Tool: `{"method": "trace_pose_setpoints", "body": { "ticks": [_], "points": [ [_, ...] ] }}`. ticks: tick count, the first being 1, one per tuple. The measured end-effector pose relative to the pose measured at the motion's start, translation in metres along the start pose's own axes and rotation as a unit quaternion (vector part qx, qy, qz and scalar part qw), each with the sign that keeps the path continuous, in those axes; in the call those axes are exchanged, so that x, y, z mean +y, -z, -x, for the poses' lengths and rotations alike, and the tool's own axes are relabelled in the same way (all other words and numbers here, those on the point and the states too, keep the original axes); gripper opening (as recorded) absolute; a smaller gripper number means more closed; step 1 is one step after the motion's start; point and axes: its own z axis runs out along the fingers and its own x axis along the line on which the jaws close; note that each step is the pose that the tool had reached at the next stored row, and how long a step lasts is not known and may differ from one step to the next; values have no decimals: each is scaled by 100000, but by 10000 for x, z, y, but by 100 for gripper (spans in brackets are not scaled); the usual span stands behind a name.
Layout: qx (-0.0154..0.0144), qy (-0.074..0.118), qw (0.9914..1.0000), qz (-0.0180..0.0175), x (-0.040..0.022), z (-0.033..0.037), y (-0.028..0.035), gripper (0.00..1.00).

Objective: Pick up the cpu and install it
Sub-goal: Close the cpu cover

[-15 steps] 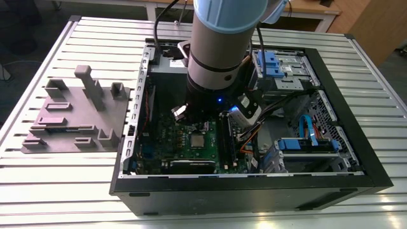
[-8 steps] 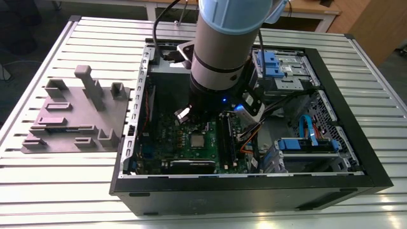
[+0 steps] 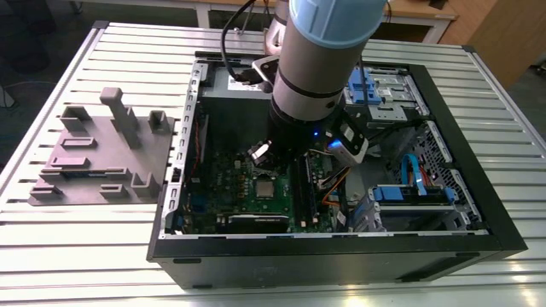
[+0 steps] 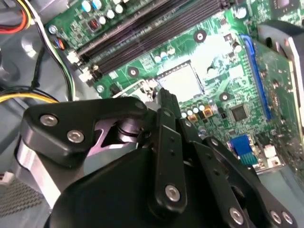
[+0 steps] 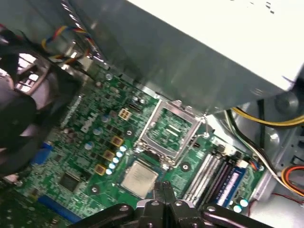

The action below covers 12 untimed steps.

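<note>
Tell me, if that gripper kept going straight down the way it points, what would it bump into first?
Probably the cpu lying in its socket on the green motherboard; the gripper points down right beside it. Depth is unclear, so it might meet the board at the chip's edge instead.

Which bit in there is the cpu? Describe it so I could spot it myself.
Look inside the open black computer case on the slatted table, at the green motherboard on its floor. Just below the robot's gripper lies the cpu: a small flat square with a plain silver-grey top, unlike the green, part-studded board around it.
</note>
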Motion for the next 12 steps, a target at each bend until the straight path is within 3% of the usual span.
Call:
{"method": "trace_pose_setpoints", "body": {
  "ticks": [4, 7, 12],
  "points": [
    [42, 317, 99999, -10, -11, 19, -6, 11],
    [127, 1740, 99985, -28, -12, 20, -12, 11],
    [403, 5636, 99840, -99, -14, 21, -24, 11]
  ]
}}
